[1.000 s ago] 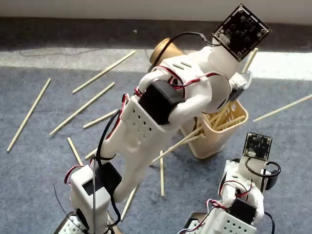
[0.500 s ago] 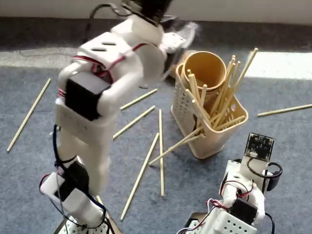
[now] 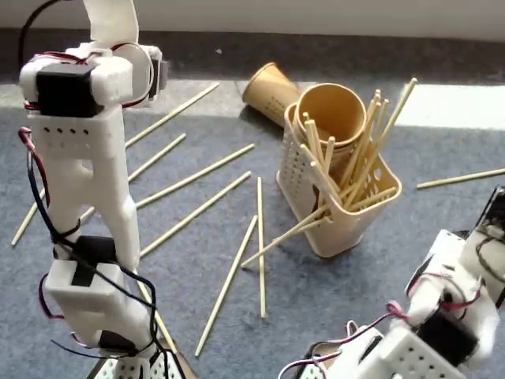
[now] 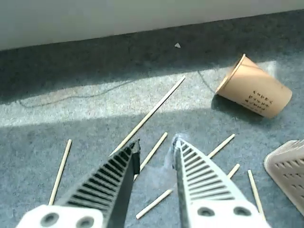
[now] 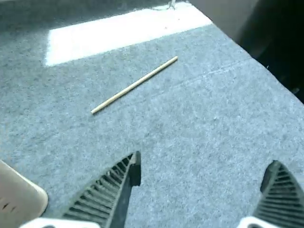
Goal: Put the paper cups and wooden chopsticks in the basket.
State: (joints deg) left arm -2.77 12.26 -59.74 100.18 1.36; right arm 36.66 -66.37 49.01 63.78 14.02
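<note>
My left end effector (image 4: 154,152) is released, its two fingers a small way apart with nothing between them, and it hangs above the tabletop (image 3: 331,292) well to the side of the basket (image 3: 304,178). My right end effector (image 5: 204,175) is spread wide and also empty, on the basket's other side, looking at a lone chopstick (image 5: 134,85). One paper cup (image 3: 335,110) already sits upright in the basket among a sheaf of chopsticks (image 3: 367,150). The tipped cup (image 3: 268,88) lies on its side just behind the basket, and loose chopsticks (image 3: 197,175) are scattered beside it.

I judge the tipped cup to be the left arm's best target. I should widen the fingers first, come down across the cup's wall near its rim, and squeeze lightly, since thin paper will crush. Then I lift high enough to clear the sticks that poke out of the basket. For the right arm, grip the lone chopstick near its middle so that it doesn't swing
</note>
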